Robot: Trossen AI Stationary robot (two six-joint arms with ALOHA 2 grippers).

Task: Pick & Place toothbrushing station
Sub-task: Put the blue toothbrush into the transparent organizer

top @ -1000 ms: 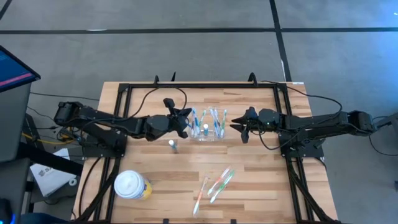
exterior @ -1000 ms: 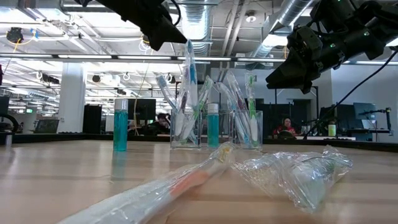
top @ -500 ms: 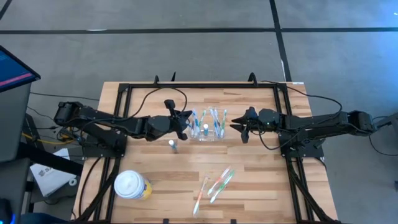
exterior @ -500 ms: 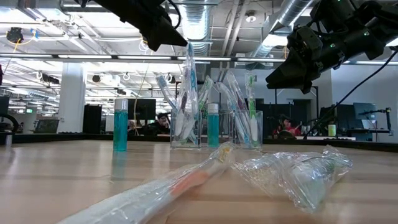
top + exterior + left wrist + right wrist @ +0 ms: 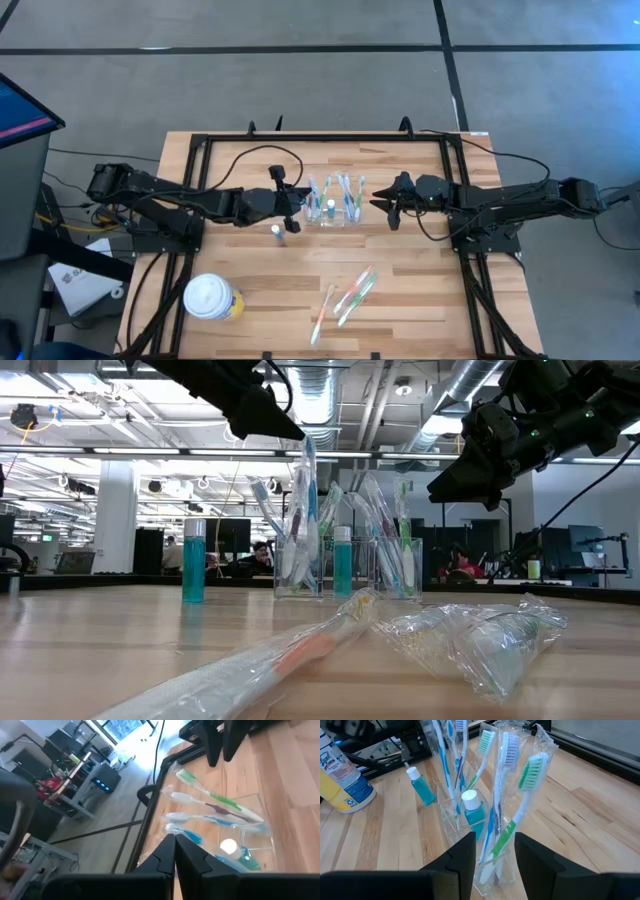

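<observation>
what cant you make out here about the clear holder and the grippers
- High view: whether the shut left gripper touches the clear oblong plastic holder; too small.
- Low view: both grippers' wrists; cut off by the top edge.
- Right wrist view: holder's base; hidden behind the open right gripper.

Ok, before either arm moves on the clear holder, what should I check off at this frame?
1. Clear oblong plastic toothbrush holder upright on the wooden table: ok.
2. Left hand shut, beside the holder's left end, gripping the top of a wrapped toothbrush: ok.
3. Right hand open, on the holder's right side and apart from it: ok.
4. Wrapped toothbrushes stand in the holder, with a small teal bottle among them: ok.
5. Second small teal bottle stands loose near the left hand, a knock risk: not ok.
6. Loose wrapped toothbrushes lie well clear at the table's front: ok.
</observation>
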